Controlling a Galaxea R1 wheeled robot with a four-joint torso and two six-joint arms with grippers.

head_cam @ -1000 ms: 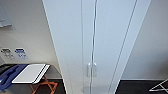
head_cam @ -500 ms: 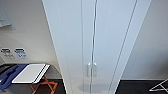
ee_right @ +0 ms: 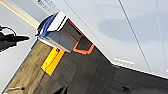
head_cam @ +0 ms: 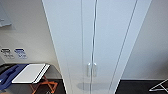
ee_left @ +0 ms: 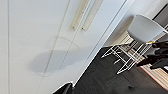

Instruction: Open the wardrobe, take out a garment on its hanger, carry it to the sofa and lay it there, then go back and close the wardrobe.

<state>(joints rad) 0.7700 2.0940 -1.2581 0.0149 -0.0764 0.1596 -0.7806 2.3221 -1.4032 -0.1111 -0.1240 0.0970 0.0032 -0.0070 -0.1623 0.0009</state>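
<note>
Facing the wardrobe [head_cam: 100, 37] dead on at 12 o'clock, doors shut, handles [head_cam: 91, 69] untouched, same framing as 1 second back, so no progress on opening yet. Both grippers are open. Folding rack [head_cam: 30, 73] at 9 o'clock, wire frame at 3, decent floor between.
</note>
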